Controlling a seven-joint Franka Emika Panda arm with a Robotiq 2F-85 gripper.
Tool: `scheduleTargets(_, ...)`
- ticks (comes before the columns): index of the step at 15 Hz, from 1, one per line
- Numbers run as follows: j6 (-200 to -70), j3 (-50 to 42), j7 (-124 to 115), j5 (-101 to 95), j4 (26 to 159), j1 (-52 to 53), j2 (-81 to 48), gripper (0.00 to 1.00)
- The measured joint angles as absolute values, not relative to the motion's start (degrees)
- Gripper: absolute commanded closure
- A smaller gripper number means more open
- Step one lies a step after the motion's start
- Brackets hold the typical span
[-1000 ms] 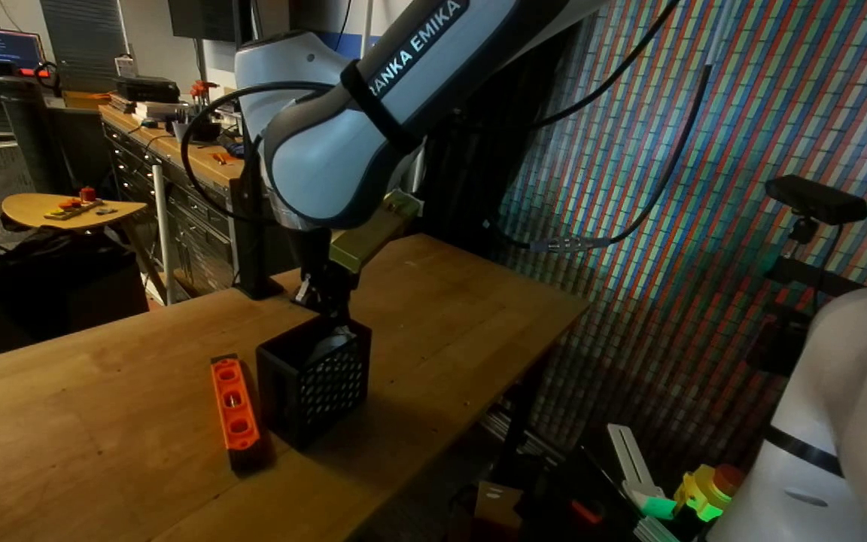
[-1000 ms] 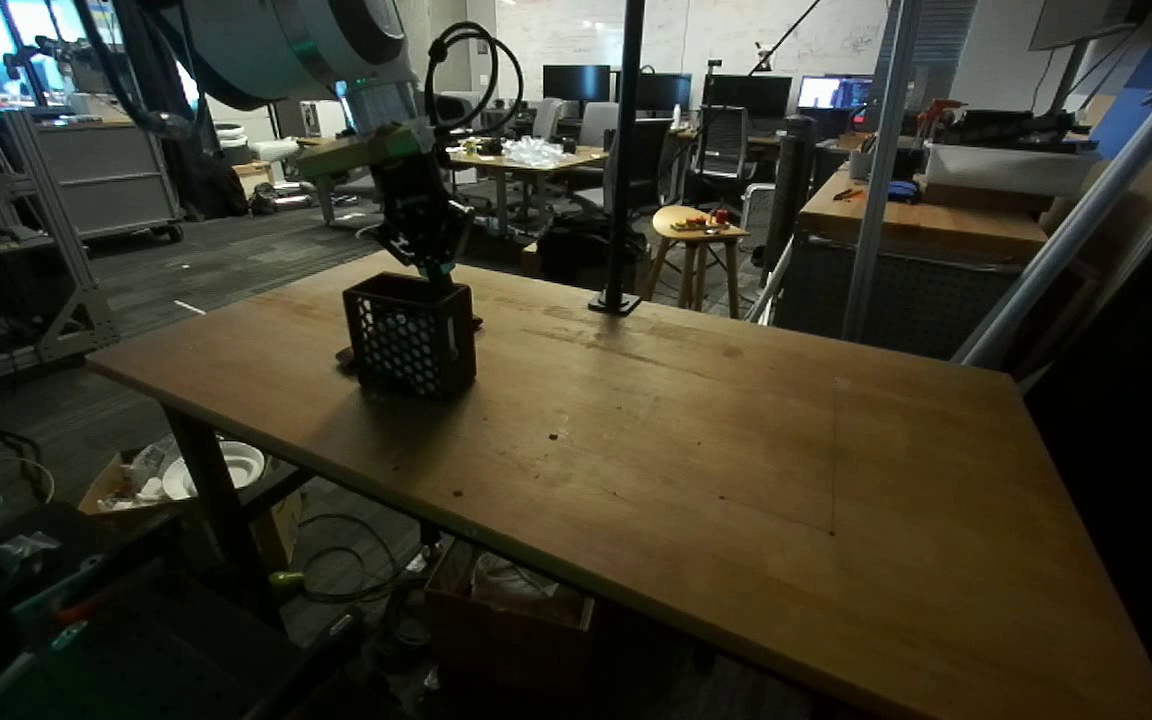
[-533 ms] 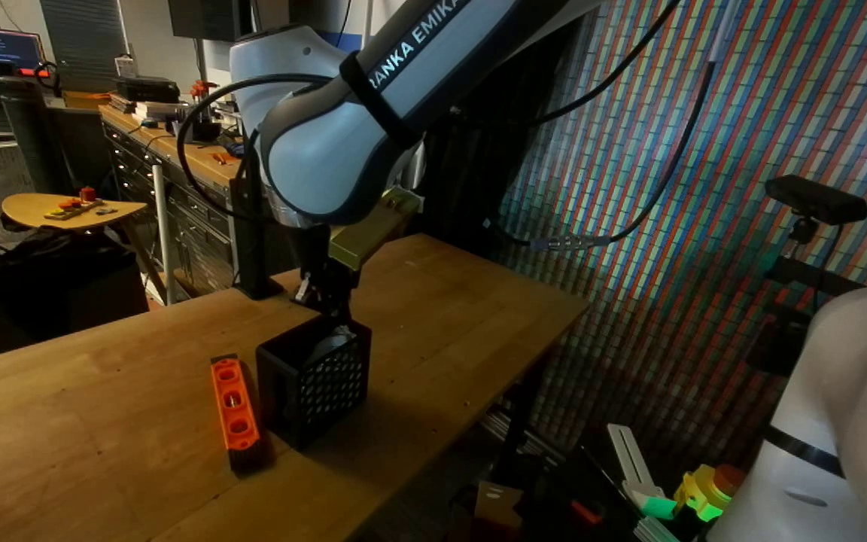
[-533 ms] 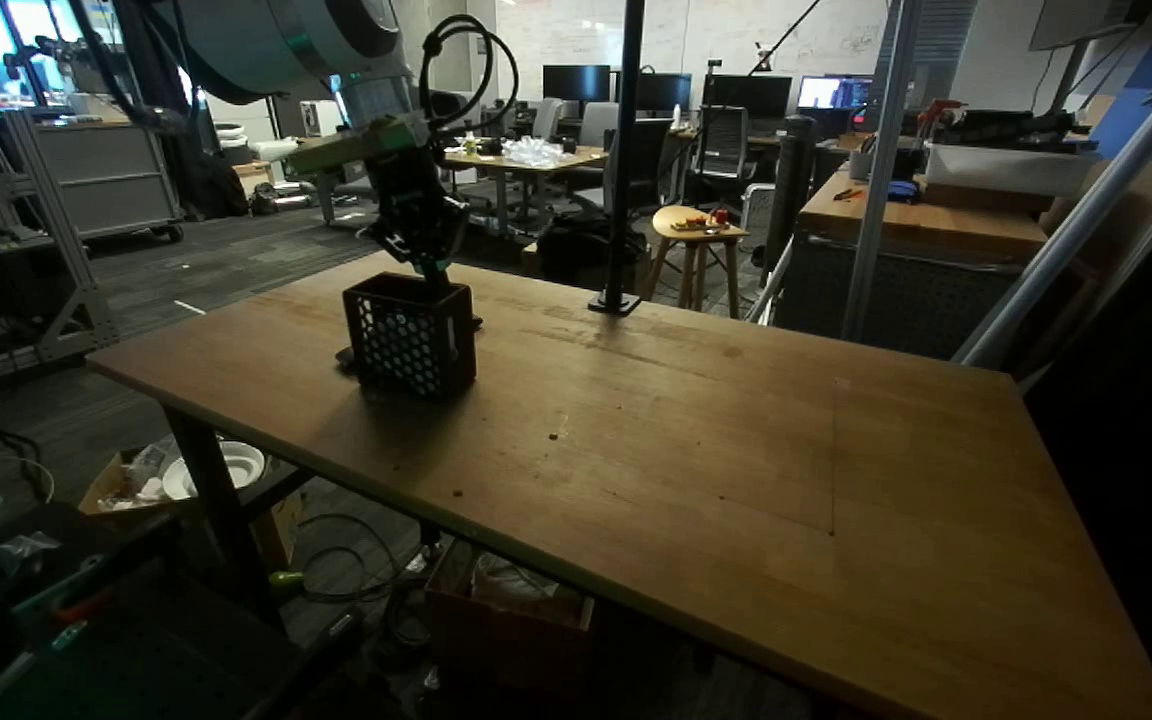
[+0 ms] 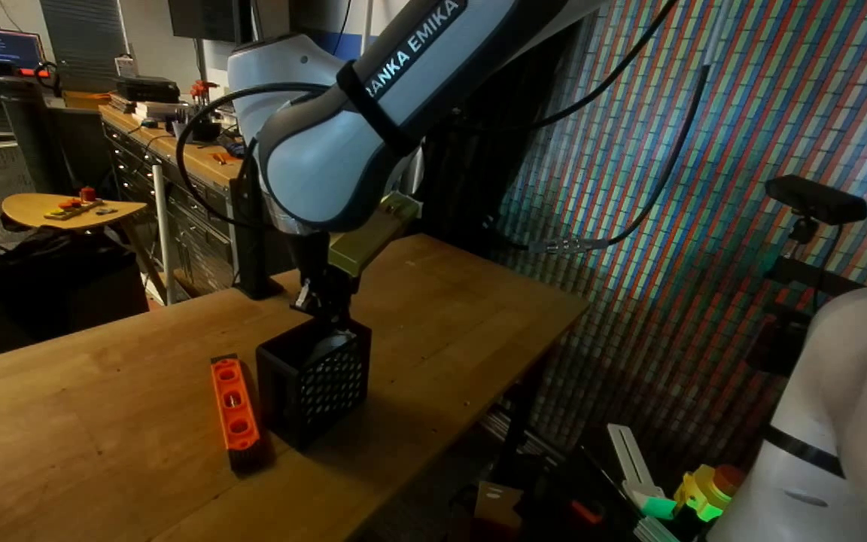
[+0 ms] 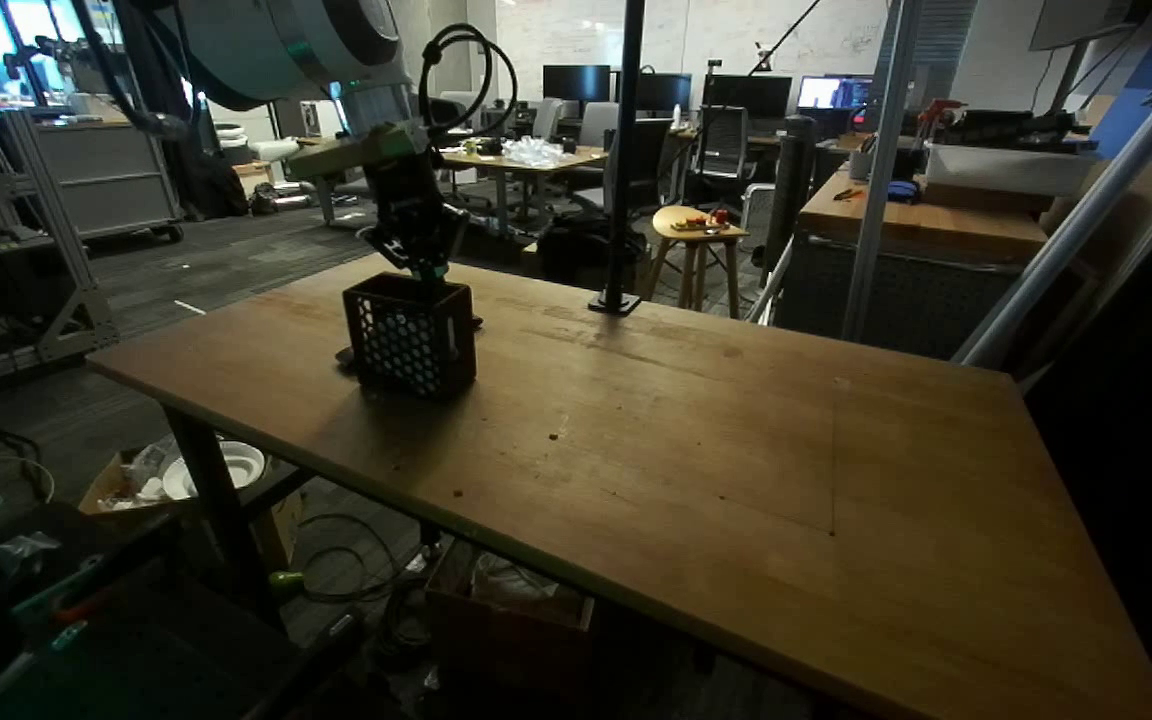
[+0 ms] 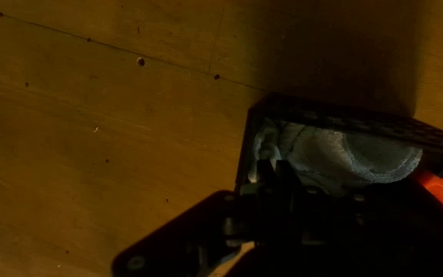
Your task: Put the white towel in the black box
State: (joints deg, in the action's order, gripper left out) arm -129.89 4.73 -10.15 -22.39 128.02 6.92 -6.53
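The black box (image 5: 279,391) stands upright on the table with its open top up. It also shows in an exterior view (image 6: 401,335) and in the wrist view (image 7: 360,123). The whitish-grey towel (image 7: 321,152) lies bunched inside the box, and a bit of the towel (image 5: 330,345) shows over its mesh side. My gripper (image 7: 273,165) points down into one end of the box, its fingertips just inside the rim. Its two fingers are close together with a fold of towel in the narrow gap. The gripper shows in both exterior views (image 5: 338,322) (image 6: 428,278), its tips partly hidden by the box.
A flat red-orange bar (image 5: 233,403) lies on the wooden table (image 5: 102,421) close beside the box. It also shows in the wrist view (image 7: 442,190). A black post (image 6: 616,295) is fixed at the table's edge. The box stands near a table edge.
My gripper has shifted slightly sideways at the box's end. The fingers stay down at the box opening. The box, the visible towel and the bar have not moved.
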Motion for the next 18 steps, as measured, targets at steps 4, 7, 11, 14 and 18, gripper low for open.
scheduleTargets(4,-130.9,4.24,-10.06,-22.39,127.86,6.68,-8.21,0.9)
scheduleTargets(7,-133.09,3.45,-9.94,-22.38,127.5,6.35,-10.21,0.9)
scheduleTargets(11,-135.54,2.69,-9.64,-22.22,126.16,6.02,-13.12,0.9)
scheduleTargets(14,-135.88,2.49,-9.27,-21.69,125.42,5.93,-13.66,0.9)
scheduleTargets(18,-136.45,2.41,-9.1,-21.1,125.31,5.89,-13.76,0.9)
